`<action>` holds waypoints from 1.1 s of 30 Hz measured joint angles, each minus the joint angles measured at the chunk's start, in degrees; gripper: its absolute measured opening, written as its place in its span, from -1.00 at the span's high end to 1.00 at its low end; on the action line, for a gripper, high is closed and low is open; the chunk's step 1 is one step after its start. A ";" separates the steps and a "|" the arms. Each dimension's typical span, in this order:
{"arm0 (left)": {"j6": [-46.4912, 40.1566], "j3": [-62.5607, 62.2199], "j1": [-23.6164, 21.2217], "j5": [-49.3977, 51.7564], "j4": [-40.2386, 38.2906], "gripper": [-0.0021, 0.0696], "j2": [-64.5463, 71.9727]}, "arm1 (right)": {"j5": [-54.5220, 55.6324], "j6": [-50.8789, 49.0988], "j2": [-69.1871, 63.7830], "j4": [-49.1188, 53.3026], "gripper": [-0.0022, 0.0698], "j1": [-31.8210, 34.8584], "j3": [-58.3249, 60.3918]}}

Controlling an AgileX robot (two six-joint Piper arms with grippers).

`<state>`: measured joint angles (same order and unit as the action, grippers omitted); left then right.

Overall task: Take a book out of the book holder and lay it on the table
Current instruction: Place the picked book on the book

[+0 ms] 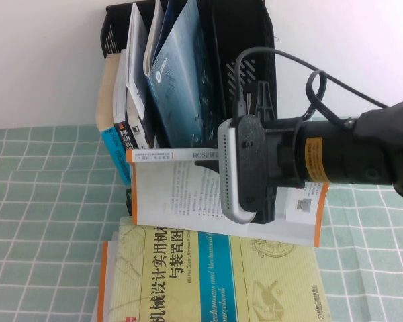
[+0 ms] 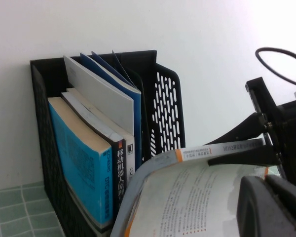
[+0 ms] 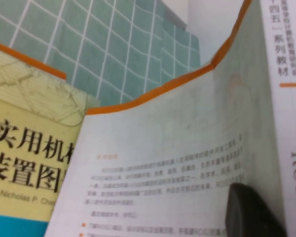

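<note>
A white-grey, orange-edged book with black print hangs over a pale yellow book with a blue band, on a mint-green, white-gridded table, before a black book holder.

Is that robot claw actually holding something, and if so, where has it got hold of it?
Yes. The right gripper is shut on the book, the orange-edged ROS2 paperback, pinching it near its spine edge, above the yellow book. The left gripper is shut on nothing.
</note>
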<state>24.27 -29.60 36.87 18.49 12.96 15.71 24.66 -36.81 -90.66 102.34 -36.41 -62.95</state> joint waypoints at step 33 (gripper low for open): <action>-0.01 0.00 0.00 0.00 0.00 0.95 0.00 | -7.81 4.39 -0.74 -0.36 0.61 -7.67 -1.26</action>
<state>24.26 -29.60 36.87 18.49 12.96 15.71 16.85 -32.42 -91.40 101.98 -44.08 -64.21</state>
